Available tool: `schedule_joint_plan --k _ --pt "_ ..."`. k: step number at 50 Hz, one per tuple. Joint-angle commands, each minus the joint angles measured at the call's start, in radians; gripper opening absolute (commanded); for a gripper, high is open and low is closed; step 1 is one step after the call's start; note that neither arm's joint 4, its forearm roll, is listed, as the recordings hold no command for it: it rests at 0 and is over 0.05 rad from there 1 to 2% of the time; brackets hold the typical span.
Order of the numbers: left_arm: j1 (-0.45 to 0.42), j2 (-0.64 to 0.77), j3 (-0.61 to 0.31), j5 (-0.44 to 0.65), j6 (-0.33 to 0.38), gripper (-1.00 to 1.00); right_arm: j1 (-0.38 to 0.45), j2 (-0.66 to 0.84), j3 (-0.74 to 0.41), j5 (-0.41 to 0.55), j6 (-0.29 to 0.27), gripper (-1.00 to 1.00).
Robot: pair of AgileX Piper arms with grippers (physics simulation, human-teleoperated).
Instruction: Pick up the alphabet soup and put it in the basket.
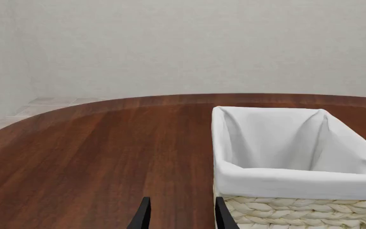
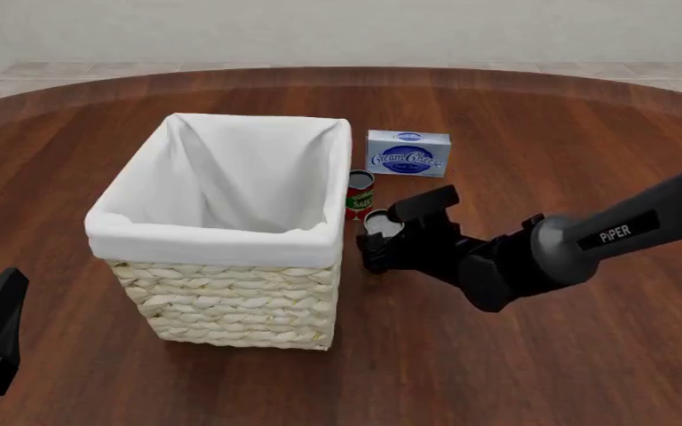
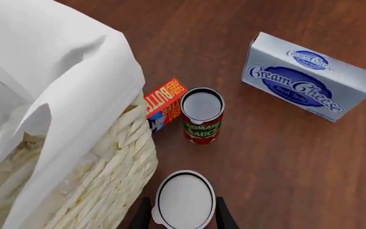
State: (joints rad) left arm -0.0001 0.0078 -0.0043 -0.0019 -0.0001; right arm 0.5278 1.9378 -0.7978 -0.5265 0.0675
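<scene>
the alphabet soup [image 3: 184,199] stands upright on the table [image 2: 531,355], just beside the basket [image 2: 237,306] at the wicker wall that faces the right arm, its pale round top showing in the right wrist view. the right gripper [image 3: 183,215] is down over this can with one dark finger [image 3: 143,215] on each side of it; the jaws are apart about as wide as the can and seem to touch or nearly touch its sides, though whether they are pressing on it cannot be told. beyond the soup from the gripper, also close to the basket wall, stands a red tomato sauce can [image 3: 202,116], with a small orange butter box [image 3: 164,104] between it and the wicker. the cream cheese box [image 2: 408,153] lies farther from the basket. the left gripper [image 1: 181,214] hovers on the basket's other side, its jaws apart with nothing between them, one finger near the basket's woven corner.
</scene>
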Motion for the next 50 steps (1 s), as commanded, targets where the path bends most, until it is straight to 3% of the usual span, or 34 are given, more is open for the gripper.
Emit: schedule_joint_plan --k 1,10,11,50 --pt "0.0 0.0 0.0 0.0 0.0 1.0 0.002 0.004 -0.003 0.0 0.004 1.0" --pt "0.0 0.0 0.0 0.0 0.0 1.0 0.009 0.002 0.004 -0.004 -0.009 1.0" --pt "0.0 0.0 0.0 0.0 0.0 1.0 0.011 -0.001 0.005 -0.003 -0.008 -1.0" --pt "0.0 0.0 0.0 0.0 0.0 1.0 -0.039 -0.094 0.057 -0.001 -0.052 -1.0"
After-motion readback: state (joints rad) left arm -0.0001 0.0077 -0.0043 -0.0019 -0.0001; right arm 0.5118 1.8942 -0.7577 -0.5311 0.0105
